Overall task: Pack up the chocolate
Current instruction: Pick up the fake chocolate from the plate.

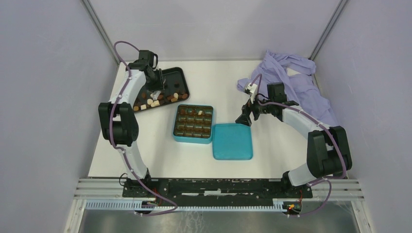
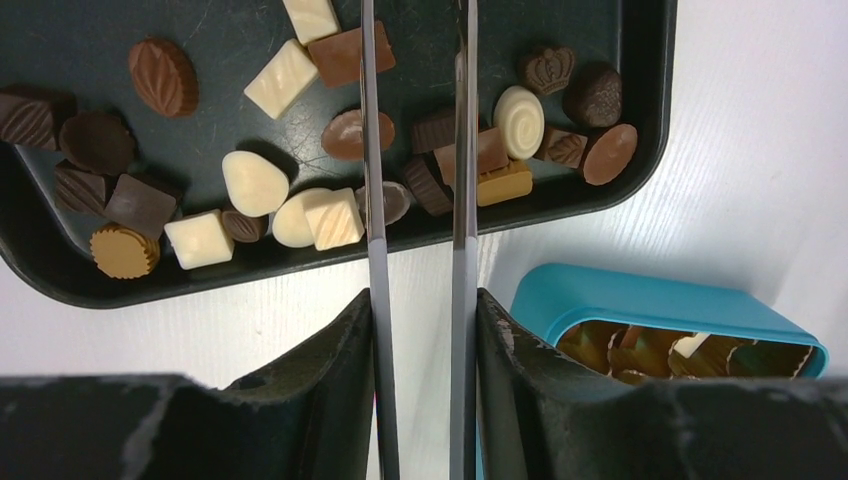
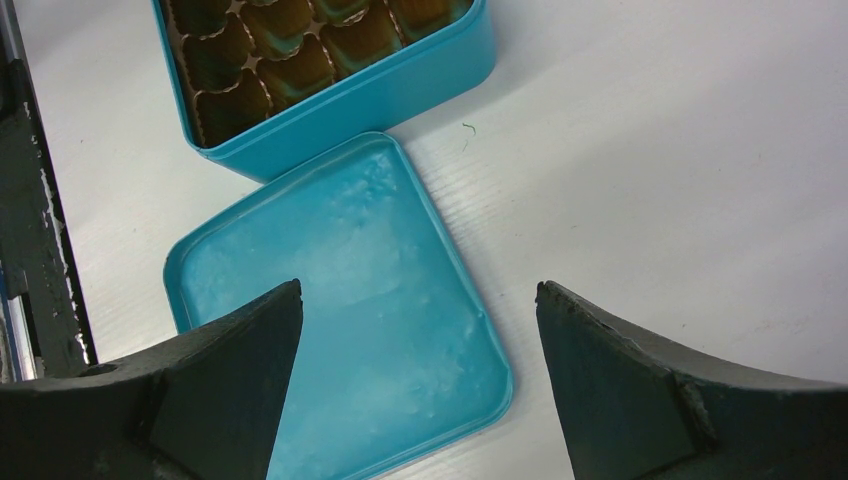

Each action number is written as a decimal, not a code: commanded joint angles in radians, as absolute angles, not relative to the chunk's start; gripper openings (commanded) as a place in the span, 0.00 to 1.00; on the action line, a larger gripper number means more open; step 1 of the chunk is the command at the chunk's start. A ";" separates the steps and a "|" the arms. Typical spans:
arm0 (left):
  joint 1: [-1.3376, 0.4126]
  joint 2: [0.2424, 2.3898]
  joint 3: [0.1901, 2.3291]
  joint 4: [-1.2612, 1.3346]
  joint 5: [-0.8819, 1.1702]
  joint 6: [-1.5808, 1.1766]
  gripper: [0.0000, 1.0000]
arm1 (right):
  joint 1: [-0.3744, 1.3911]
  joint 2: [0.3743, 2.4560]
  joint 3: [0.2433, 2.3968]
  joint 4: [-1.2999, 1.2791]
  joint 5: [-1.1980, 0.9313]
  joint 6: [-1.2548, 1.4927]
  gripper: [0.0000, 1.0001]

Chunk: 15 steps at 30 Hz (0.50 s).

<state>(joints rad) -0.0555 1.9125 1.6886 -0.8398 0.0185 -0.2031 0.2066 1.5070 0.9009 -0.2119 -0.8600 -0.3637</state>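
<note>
Nearest the arm bases lay the teal lid (image 3: 340, 330), inside up on the table, with the teal box (image 1: 192, 139) just to its left; the cells of its brown insert (image 3: 290, 60) that showed in the right wrist view held nothing. Over the lid hung the right gripper (image 3: 418, 292), jaws spread wide and empty. Farther back, the chocolate (image 2: 255, 183) sat loose in the black tray (image 2: 80, 40), mostly crowded along the edge nearest the box. The left gripper (image 1: 156, 92) hung over this heap, its two thin blades about a third open; their tips ran out of view, so I could not tell whether they pinched a piece. The pick would likely go best on a piece lying apart, the blades straddling it alone and closing gently, then lowering well into a cell before release. A purple cloth (image 1: 291, 73) lay at the far right.
</note>
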 commanded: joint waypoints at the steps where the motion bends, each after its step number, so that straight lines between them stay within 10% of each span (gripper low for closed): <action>1: -0.054 1.924 1.747 -0.829 0.003 -0.122 0.44 | 0.205 1.516 0.919 -0.202 -0.884 -0.363 0.93; 15: -0.055 1.991 1.832 -0.861 -0.039 -0.094 0.47 | 0.204 1.519 0.919 -0.197 -0.891 -0.356 0.93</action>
